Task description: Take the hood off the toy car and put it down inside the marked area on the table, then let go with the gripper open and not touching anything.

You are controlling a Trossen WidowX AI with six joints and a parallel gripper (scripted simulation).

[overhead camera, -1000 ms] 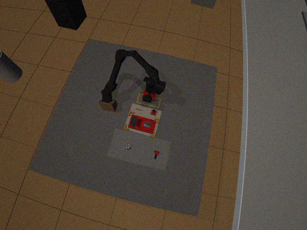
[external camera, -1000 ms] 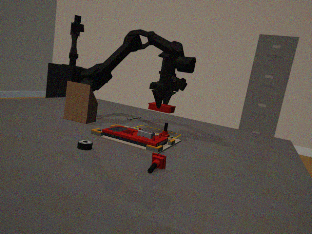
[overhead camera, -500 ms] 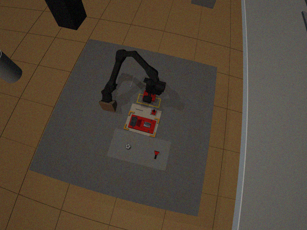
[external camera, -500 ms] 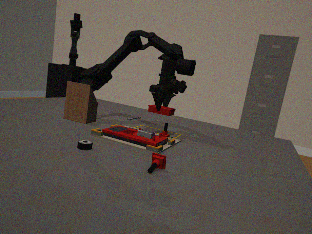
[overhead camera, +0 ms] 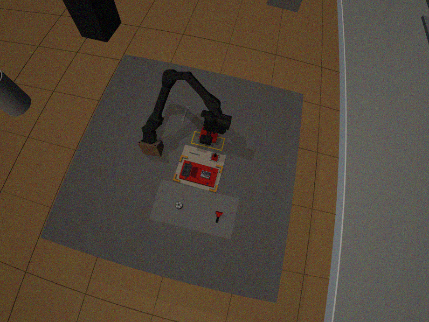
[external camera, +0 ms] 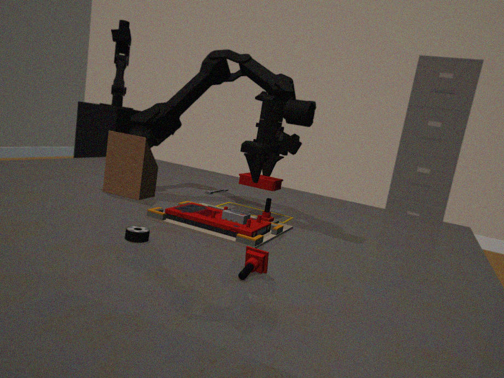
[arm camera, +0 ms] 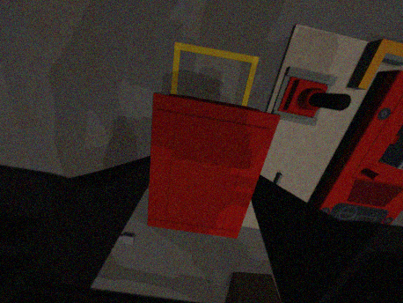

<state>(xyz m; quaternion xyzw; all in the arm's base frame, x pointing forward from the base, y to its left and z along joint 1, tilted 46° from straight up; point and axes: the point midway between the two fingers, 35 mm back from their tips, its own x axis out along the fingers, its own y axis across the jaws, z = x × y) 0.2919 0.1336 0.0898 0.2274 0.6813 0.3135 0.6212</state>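
- The toy car [external camera: 211, 217] is sitting on its board without a hood, so removal is looking done; lowering and releasing are remaining.
- The red hood [external camera: 260, 182] is hanging above the yellow-outlined marked area [overhead camera: 194, 143], clear of the tabletop [external camera: 366, 305].
- The hand [external camera: 260, 172] is clamping the hood from above, fingers part-spread.
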